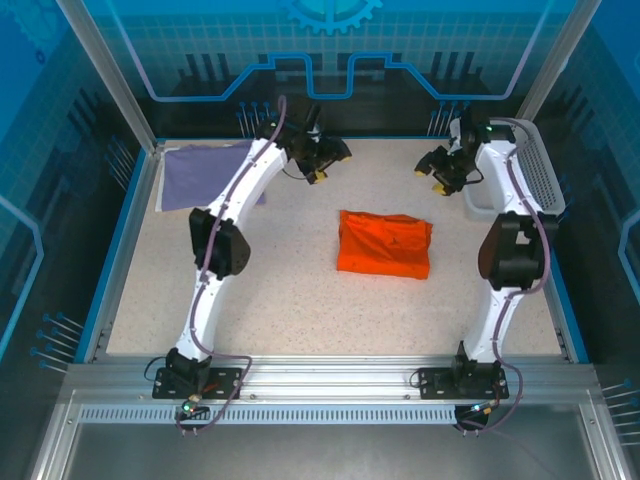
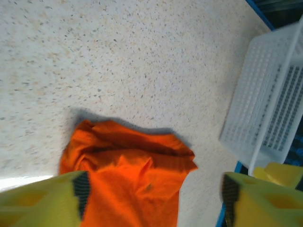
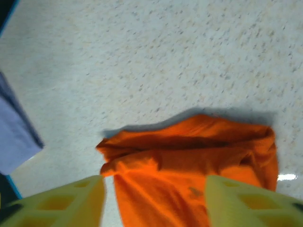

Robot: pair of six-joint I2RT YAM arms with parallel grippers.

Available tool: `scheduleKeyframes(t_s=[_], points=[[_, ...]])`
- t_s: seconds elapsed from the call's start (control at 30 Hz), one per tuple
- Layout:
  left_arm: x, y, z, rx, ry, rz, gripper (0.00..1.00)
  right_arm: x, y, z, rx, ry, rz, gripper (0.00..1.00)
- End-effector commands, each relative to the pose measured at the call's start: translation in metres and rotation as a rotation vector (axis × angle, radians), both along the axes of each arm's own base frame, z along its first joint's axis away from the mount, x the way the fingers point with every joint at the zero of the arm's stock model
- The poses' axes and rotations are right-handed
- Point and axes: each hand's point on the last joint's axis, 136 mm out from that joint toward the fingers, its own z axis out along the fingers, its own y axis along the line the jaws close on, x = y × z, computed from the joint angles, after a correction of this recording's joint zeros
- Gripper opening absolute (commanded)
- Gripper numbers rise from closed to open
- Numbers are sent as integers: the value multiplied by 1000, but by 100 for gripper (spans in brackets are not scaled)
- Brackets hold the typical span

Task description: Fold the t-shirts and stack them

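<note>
The bright orange t-shirt (image 1: 385, 243) lies folded into a rough rectangle in the middle of the table, also seen in the left wrist view (image 2: 132, 175) and the right wrist view (image 3: 194, 165). The lavender t-shirt (image 1: 200, 175) lies flat at the far left corner, partly under my left arm; its edge (image 3: 16, 137) is at the left of the right wrist view. My left gripper (image 1: 325, 160) hovers high at the back, left of centre, open and empty. My right gripper (image 1: 437, 168) hovers at the back right, open and empty. Both point down toward the orange shirt from above.
A white mesh basket (image 1: 535, 175) stands along the far right edge, beside my right arm, and its corner (image 2: 270, 118) is in the left wrist view. The blue table rim (image 1: 120, 250) bounds the speckled surface. Bare tabletop surrounds the orange shirt.
</note>
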Motion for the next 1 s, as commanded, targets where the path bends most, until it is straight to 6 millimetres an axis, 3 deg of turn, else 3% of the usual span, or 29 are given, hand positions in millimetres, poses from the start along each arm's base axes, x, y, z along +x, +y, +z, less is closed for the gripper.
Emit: scheduleKeyframes(t_s=[0.0,0.1,0.2,0.4,0.53,0.7,0.87,0.97], points=[[-64,-25,-10,9,114,-153,60,-67,31,2,44,63,169,28],[-113,-55,-25,-2,202,-272,43,-111,49,-19,48,139,272,1],[-142,-79,-42,-14,254,-331,31,-144,63,-44,49,208,335,0],[-158,-100,-102,16,364,-340,30,-162,75,-92,44,316,346,0],[-162,-97,-132,64,421,-347,30,-164,69,-122,5,391,335,0],[-168,-76,-166,170,453,-350,30,-160,53,-149,-59,441,307,0],[-168,-52,-197,233,485,-312,29,-153,38,-161,-75,462,288,0],[-171,-41,-205,262,492,-306,29,-156,28,-163,-83,471,278,0]])
